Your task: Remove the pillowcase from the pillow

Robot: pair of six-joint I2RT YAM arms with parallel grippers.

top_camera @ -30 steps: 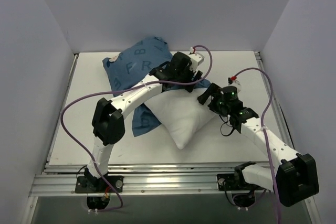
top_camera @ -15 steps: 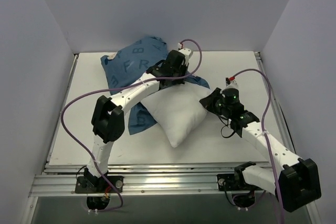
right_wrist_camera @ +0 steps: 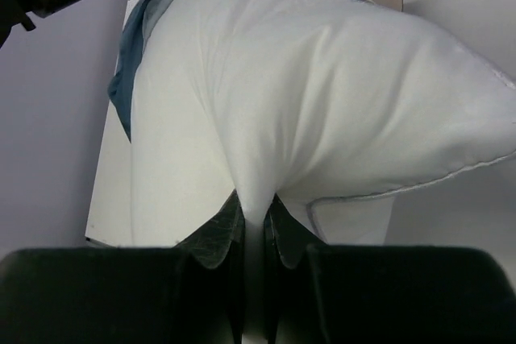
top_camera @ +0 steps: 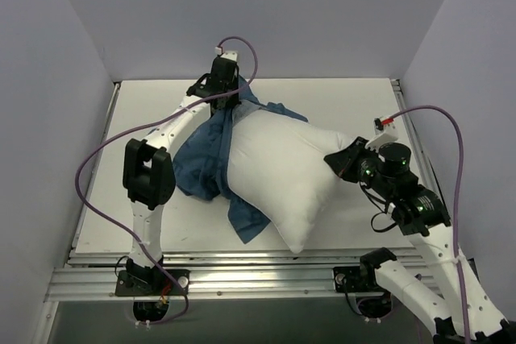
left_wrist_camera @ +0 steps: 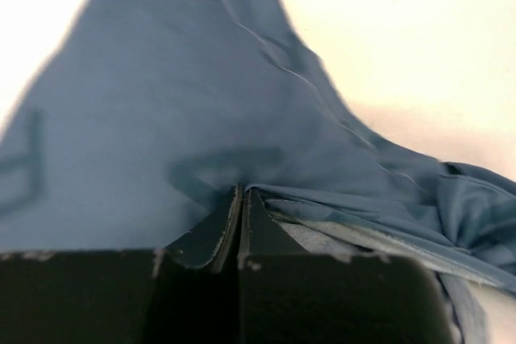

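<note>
The table point(top_camera: 355, 106) carries the pillow point(top_camera: 282, 167), which extends from the right pincer point(top_camera: 343, 163) across toward the left pincer point(top_camera: 224, 96). The pillowcase point(top_camera: 201, 163) trails bunched from the left pincer and covers only the pillow side farthest from the right pincer. Right pincer: clenched on a pinch of pillow fabric. Left pincer: clenched on a fold of pillowcase.

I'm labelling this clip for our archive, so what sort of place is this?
Probably a robot test cell, not a home: a white tabletop boxed in by plain pale walls, with two white jointed robot arms bolted to a silver metal rail at its near edge, trailing purple cables.
</note>
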